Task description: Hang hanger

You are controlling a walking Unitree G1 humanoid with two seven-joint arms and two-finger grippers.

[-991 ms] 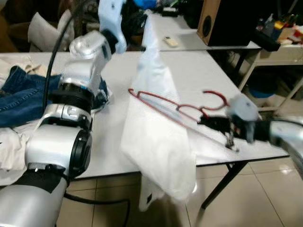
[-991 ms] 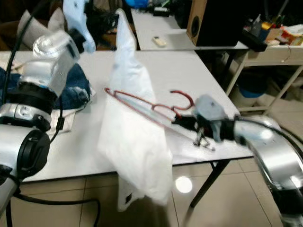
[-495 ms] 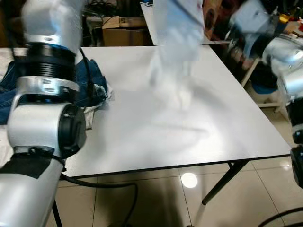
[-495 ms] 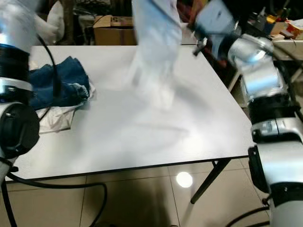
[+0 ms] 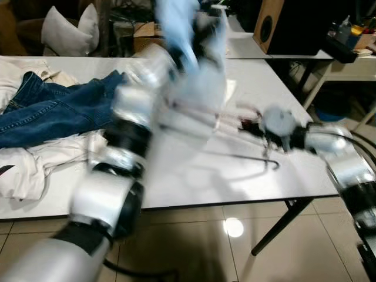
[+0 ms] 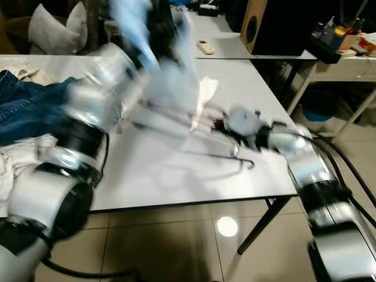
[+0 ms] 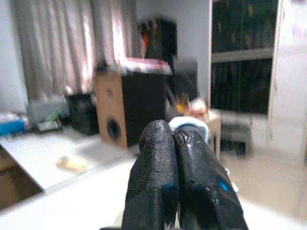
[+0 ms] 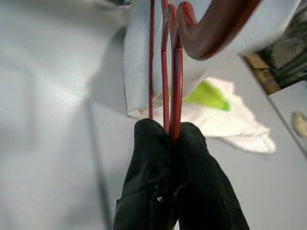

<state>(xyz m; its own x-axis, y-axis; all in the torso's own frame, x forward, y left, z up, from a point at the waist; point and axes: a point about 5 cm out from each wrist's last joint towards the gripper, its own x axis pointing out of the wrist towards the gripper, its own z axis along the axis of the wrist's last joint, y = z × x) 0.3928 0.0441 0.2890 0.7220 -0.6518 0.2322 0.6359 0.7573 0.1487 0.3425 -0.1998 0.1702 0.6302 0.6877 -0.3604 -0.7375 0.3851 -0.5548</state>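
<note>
Right wrist view shows your right gripper (image 8: 171,139) clamped on the stiff red wire hanger (image 8: 173,72) (garment (image 8: 136,57) limp, probably light); left gripper (image 7: 175,139) pinched shut.

A white tabletop (image 5: 194,176) on dark metal legs is set on a floor of glossy beige tiles (image 5: 194,247), in which a round ceiling light is reflected (image 5: 234,227) just off the table's near edge. A heap of blue jeans (image 5: 53,111) and pale cloth (image 5: 35,167) is spread along the tabletop's left edge. A second white table (image 6: 235,44) is placed beyond the far edge, and a remote control (image 6: 205,47) is laid on it beside a wooden speaker with a dark side (image 6: 276,26). A white pillow (image 5: 64,32) is propped at the far left. Pale curtains (image 7: 62,43) and a dark window (image 7: 242,52) are seen in the left wrist view.
</note>
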